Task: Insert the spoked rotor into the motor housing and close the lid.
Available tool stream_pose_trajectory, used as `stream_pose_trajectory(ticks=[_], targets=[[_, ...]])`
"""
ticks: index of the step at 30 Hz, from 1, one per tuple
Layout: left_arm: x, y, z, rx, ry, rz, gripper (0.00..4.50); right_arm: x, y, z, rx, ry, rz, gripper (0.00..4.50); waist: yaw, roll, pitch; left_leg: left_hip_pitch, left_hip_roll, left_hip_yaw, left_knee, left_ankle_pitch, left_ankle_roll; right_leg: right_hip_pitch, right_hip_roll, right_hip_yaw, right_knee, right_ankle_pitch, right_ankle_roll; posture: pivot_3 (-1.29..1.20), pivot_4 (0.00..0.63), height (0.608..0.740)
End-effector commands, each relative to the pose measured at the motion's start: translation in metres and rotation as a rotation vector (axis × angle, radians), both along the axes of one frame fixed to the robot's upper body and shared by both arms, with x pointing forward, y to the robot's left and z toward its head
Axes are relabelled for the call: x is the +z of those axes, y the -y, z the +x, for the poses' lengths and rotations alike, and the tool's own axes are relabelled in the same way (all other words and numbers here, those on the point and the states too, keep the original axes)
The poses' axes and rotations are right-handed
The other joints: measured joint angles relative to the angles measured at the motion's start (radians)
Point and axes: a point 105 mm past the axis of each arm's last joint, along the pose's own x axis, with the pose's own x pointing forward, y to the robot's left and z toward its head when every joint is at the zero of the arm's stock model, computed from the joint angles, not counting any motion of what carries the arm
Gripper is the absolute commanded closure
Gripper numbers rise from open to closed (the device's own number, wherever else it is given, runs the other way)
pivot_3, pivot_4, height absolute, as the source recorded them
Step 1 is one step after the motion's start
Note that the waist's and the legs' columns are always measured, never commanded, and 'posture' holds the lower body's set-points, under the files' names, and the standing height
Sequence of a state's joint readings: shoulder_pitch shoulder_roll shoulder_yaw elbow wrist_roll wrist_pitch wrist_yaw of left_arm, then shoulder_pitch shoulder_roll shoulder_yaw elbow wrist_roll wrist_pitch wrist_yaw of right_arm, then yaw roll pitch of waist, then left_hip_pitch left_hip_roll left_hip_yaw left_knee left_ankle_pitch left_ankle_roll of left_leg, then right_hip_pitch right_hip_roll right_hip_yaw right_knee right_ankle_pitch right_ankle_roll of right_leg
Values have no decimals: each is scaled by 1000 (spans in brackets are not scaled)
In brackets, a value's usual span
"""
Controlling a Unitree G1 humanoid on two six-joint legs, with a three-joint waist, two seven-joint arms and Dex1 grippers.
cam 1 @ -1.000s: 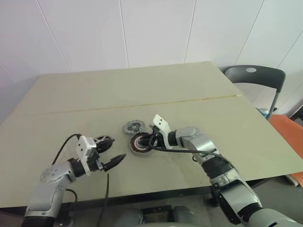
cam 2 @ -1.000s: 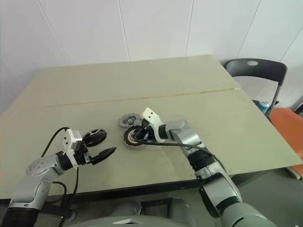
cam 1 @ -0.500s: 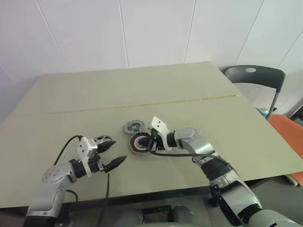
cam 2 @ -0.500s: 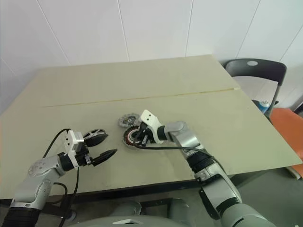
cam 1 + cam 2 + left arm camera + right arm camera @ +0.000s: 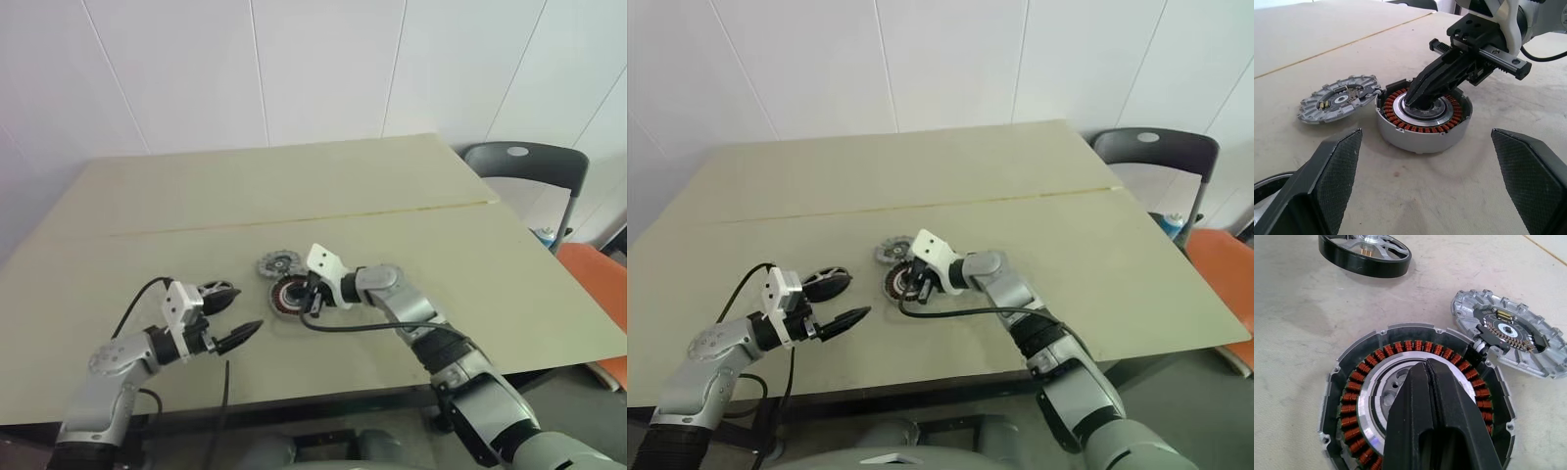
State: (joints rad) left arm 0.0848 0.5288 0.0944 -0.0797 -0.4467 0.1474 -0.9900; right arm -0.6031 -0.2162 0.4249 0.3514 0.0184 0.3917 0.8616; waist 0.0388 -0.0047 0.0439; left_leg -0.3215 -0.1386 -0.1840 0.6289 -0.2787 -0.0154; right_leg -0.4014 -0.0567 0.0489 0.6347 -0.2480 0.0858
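The motor housing (image 5: 1422, 117), a round disc with copper-red windings (image 5: 1400, 346), lies on the table. My right gripper (image 5: 1426, 367) is shut, with its tips resting on the housing's pale centre (image 5: 297, 294); nothing is held between them. The grey notched lid (image 5: 1337, 98) leans tilted against the housing, touching its rim (image 5: 1508, 330). The black spoked rotor (image 5: 1364, 252) lies on the table a little further off, close to one finger of my left gripper (image 5: 245, 307). That gripper is open wide, empty, low over the table and aimed at the housing.
A seam (image 5: 294, 217) runs across the beige table behind the parts. Black cables trail from both wrists, the left one's over the front edge. A grey chair (image 5: 529, 162) and an orange object (image 5: 593, 264) stand off the table's right side.
My right wrist has rolled a little while its shut tips stayed on the housing's centre. The left arm and the parts have not moved.
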Motion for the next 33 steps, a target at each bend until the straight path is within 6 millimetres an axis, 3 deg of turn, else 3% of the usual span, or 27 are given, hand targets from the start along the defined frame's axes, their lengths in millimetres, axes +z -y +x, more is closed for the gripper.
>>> stream_pose_trajectory(ticks=[1,7,16,20,25,33], targets=[[9,1,3,-10,39,6,0,-31,25,2,-62,-66,-145,4483,0,0,0,0,0,0,0,0,0,0,0,0,0,0,0,0,0,740],[10,0,2,-10,41,10,0,-54,45,-17,3,-169,-281,4483,6,3,-3,0,0,1,-2,0,0,0,-2,-1,-3,0,0,0,0,740],[10,-1,4,-8,44,15,0,-58,56,-31,66,-244,-326,4483,21,6,-9,0,-2,1,-2,-2,4,4,-5,-2,-7,-1,2,0,0,740],[10,-2,4,-6,45,18,0,-53,54,-30,64,-248,-292,4483,29,7,-9,1,-2,1,-2,-3,5,3,-6,-4,-10,-2,3,0,0,740],[9,-4,5,-4,46,20,0,-45,47,-13,-2,-186,-245,4483,25,6,-10,0,-2,1,-3,-5,6,4,-6,-4,-14,-2,4,0,0,740],[7,-5,5,-10,48,27,0,-45,64,-7,-41,-201,-247,4483,23,9,-10,0,11,12,-2,-6,6,7,-5,-9,-15,-2,3,0,0,740]])
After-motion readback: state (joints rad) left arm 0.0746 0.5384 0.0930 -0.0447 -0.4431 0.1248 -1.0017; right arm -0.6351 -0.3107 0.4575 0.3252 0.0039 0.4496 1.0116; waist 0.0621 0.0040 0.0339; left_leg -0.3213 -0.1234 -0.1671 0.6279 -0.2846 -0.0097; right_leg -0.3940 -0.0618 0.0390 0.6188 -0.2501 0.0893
